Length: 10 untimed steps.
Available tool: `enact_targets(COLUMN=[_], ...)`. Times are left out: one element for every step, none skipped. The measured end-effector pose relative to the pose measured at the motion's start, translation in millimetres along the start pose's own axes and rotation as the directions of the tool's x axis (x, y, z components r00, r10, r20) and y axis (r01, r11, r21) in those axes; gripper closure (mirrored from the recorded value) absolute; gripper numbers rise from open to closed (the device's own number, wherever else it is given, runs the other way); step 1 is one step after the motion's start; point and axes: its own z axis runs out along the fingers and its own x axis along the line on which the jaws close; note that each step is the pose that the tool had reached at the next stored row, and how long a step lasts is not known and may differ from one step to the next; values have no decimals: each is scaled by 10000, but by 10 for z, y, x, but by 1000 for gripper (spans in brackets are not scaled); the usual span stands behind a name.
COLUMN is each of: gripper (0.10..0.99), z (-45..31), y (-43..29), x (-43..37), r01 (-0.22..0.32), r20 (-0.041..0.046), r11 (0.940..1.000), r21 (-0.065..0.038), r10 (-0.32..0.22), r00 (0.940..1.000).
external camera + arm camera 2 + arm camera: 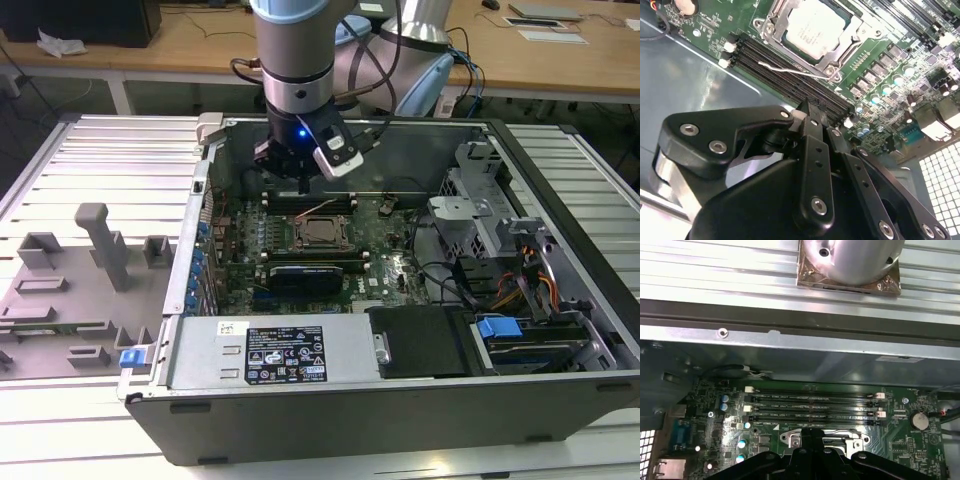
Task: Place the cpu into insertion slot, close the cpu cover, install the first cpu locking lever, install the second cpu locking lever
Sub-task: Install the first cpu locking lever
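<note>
The cpu (815, 27) lies flat in the insertion slot (757, 24), its pale metal top showing through the window of the cpu cover (842, 50), which is down over it. A thin silver lever wire (790, 70) runs along the socket's edge over the memory slots (785, 57). In the exterior view my gripper (300, 170) hangs inside the open case just behind the socket (322, 232). Its black fingers (812, 120) are pressed together with nothing between them, above the memory slots (812, 402) beside the socket.
The motherboard (390, 255) lies in an open computer case (400, 420). A drive cage (470, 215) and cables stand on the exterior view's right, and a power supply (285, 355) is at the front. A grey fixture tray (80, 280) sits left of the case.
</note>
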Motion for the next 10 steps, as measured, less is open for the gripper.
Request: enact_targets(gripper=[980, 980, 980, 980, 980, 980, 980, 980, 980, 980], z=[0, 4, 6, 8, 14, 18, 20, 22, 24, 26], y=[0, 0, -1, -2, -3, -3, -4, -4, -4, -5], x=[-1, 2, 6, 12, 22, 28, 33, 40, 46, 53], r01=[0, 22, 43, 68, 114, 145, 170, 205, 231, 259], r20=[0, 79, 153, 243, 423, 542, 636, 766, 865, 969], r11=[10000, 10000, 10000, 10000, 9999, 9999, 9999, 9998, 9997, 9996], r21=[0, 3, 7, 13, 22, 28, 33, 41, 47, 53], r10=[0, -22, -43, -68, -115, -147, -172, -207, -234, -263], r00=[10000, 10000, 9999, 9997, 9990, 9984, 9978, 9968, 9960, 9949])
